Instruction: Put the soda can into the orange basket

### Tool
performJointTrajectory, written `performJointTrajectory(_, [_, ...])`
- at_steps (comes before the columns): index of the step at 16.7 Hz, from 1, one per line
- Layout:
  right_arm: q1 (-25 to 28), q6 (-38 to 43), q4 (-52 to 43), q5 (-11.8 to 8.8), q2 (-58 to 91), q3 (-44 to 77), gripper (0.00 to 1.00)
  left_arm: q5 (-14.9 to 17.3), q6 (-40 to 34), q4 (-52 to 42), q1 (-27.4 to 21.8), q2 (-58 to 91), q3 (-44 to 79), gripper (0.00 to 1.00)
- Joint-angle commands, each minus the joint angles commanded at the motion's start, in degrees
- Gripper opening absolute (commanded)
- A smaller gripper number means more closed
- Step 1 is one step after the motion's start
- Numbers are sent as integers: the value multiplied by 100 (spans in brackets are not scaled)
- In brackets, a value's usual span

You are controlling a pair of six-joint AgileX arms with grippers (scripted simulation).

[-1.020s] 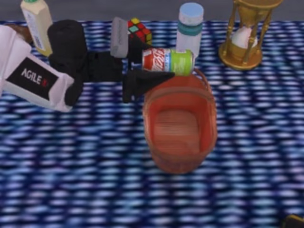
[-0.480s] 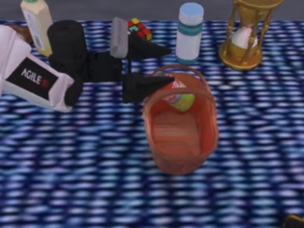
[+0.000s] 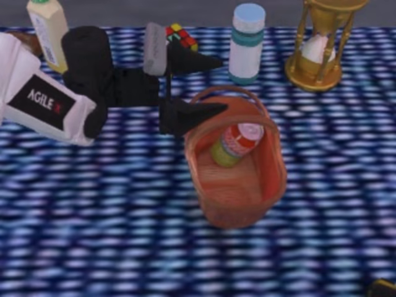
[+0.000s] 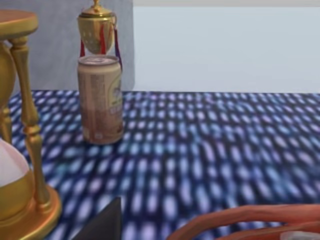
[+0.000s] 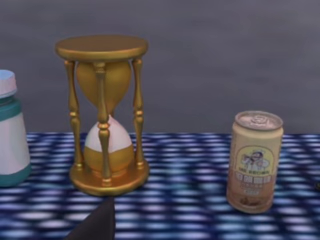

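Note:
The soda can lies tilted inside the orange basket, silver top up and green end toward the basket floor. My left gripper hangs open just over the basket's back-left rim, and nothing is between its two black fingers. In the left wrist view, one dark finger shows beside the basket's arched handle. My right arm is parked at the front right corner of the table. One finger of its open gripper shows in the right wrist view.
Along the back edge stand a cream bottle, a colour cube, a white bottle with a blue cap and a gold hourglass. A beige can and a small trophy stand farther right.
The left gripper let go of the soda can, which dropped from above the back rim into the basket and rolled to rest there. The basket shifted slightly; the arm stayed put.

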Motion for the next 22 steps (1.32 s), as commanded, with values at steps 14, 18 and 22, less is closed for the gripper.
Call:
performJointTrajectory(14, [1543, -2341, -3690, -24, 5054, 5132, 100, -2706, -589, -2134, 848, -4581, -2140, 100])
performJointTrajectory(18, [2237, -3446, -5432, 8, 7684, 7869, 100, -4056, -730, -3425, 1206, -7065, -3610, 100])
performJointTrajectory(22, [2883, -4468, -7048, 31, 10163, 10444, 100, -5332, -692, -4587, 1497, -9578, -5058, 100])
